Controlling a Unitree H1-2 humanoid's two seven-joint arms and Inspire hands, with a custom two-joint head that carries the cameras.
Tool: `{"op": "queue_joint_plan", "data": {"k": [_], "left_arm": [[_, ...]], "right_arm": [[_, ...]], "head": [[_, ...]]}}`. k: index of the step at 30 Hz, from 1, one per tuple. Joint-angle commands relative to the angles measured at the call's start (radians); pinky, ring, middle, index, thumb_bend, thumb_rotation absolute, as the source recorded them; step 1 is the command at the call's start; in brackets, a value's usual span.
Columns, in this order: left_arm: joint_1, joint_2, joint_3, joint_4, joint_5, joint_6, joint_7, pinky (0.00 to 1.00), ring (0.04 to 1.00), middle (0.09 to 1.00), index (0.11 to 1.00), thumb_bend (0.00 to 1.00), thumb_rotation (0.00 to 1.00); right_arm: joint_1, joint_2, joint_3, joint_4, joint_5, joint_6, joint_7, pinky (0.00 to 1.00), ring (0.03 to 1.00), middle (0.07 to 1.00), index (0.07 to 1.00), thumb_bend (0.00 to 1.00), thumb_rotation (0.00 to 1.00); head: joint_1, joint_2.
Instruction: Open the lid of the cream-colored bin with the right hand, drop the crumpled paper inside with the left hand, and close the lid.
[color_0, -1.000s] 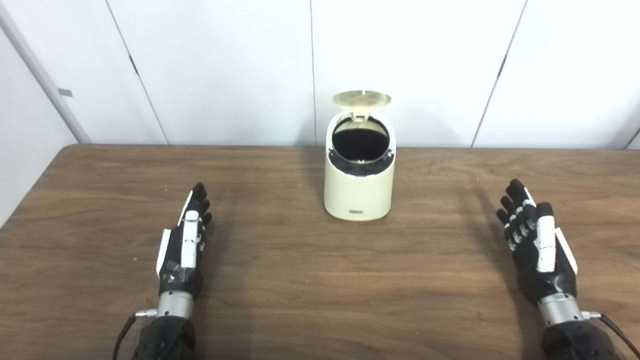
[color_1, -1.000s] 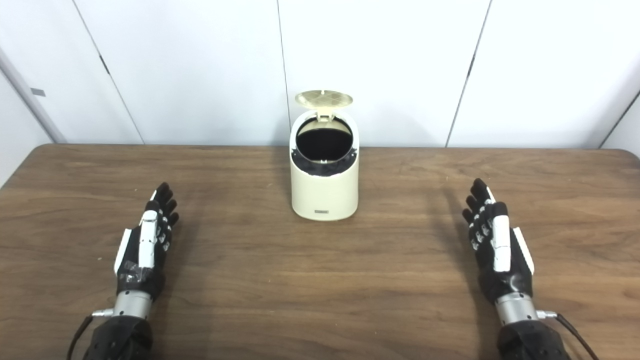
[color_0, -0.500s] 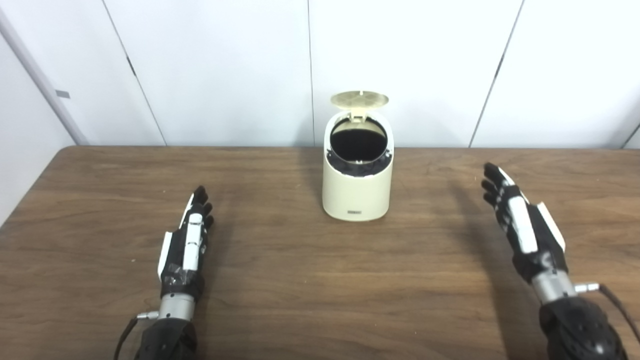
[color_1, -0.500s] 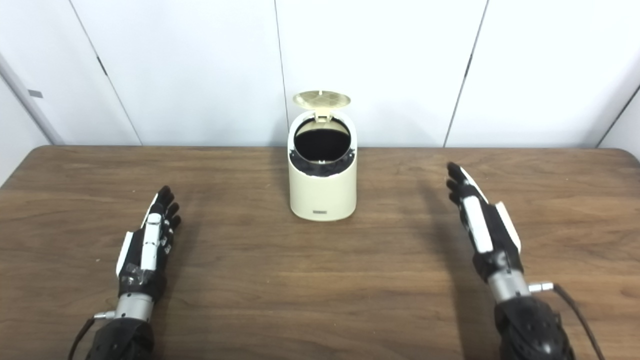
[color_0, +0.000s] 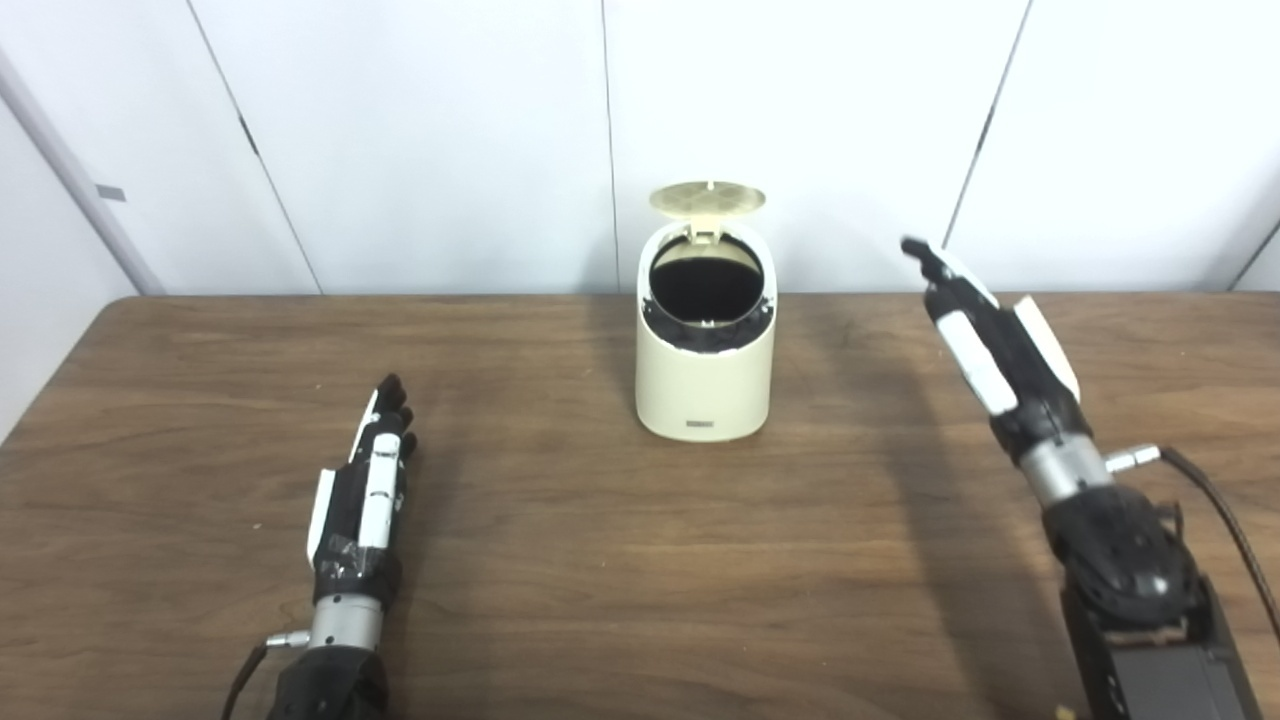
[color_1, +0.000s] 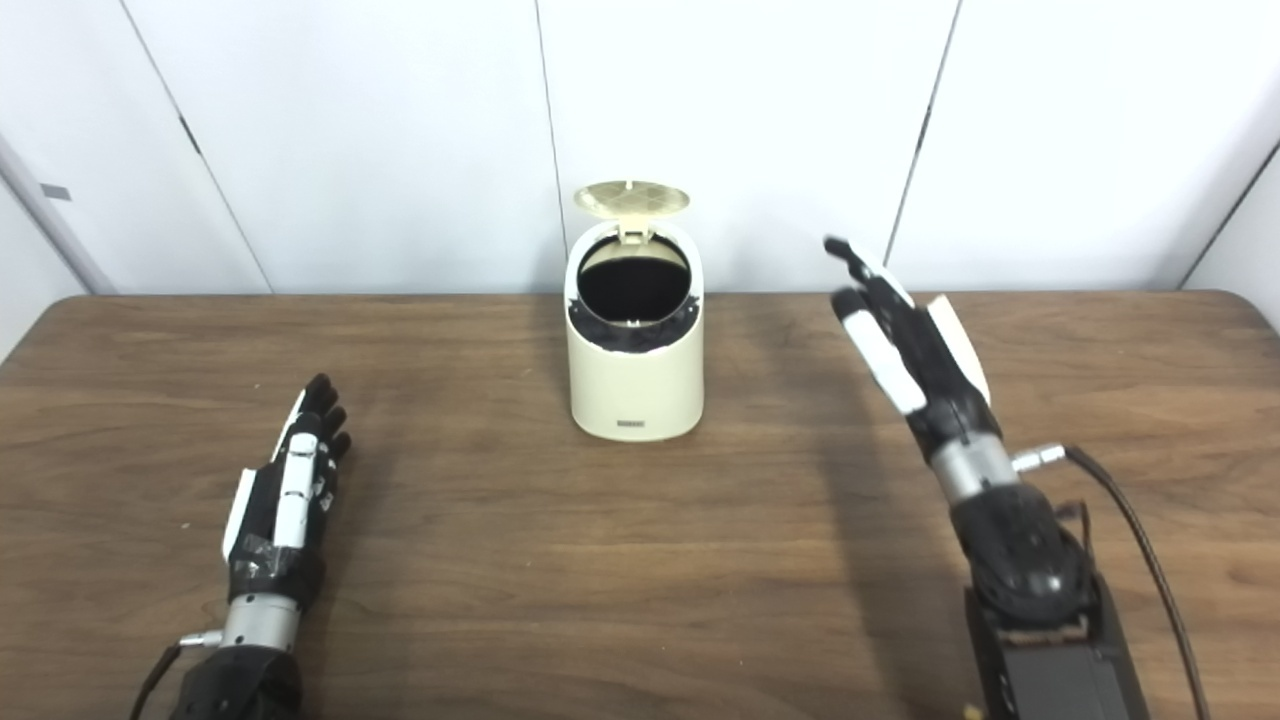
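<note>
My right hand (color_0: 985, 345) is raised off the table (color_0: 600, 560), fingers straight and spread, holding nothing, well right of the cream-colored bin (color_0: 705, 375). My left hand (color_0: 365, 490) is held edge-on above the table, fingers loose and empty. The bin stands centre-back, its lid (color_0: 707, 197) tipped upright, its dark mouth exposed. The right eye view shows the table's right corner.
</note>
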Motion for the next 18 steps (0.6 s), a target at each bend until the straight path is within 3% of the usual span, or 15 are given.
{"op": "queue_joint_plan", "data": {"k": [1,8,13,18], "left_arm": [[0.002,-0.009,-0.006,0.021,0.003,-0.035,0.002,1.0,1.0,1.0,1.0,0.4,0.85],[0.006,-0.014,-0.003,0.024,0.0,-0.032,0.008,1.0,1.0,1.0,1.0,0.38,0.87],[0.01,-0.016,-0.001,0.025,0.001,-0.03,0.012,1.0,0.989,0.999,1.0,0.38,0.87],[0.011,-0.016,0.0,0.039,0.008,-0.05,0.016,0.98,0.977,0.99,1.0,0.36,0.86]], "right_arm": [[-0.055,-0.014,0.007,-0.037,-0.032,0.014,-0.007,0.95,0.959,0.952,0.907,0.63,1.0],[-0.152,-0.02,0.044,-0.027,-0.11,0.043,-0.001,0.92,0.954,0.946,0.908,0.65,1.0],[-0.196,-0.024,0.079,-0.028,-0.178,0.059,0.003,0.89,0.928,0.93,0.902,0.57,1.0],[-0.235,-0.022,0.104,-0.029,-0.203,0.066,0.012,0.87,0.92,0.923,0.896,0.56,1.0]], "head": [[-0.001,0.002],[0.005,0.003],[0.009,-0.001],[0.006,-0.004]]}}
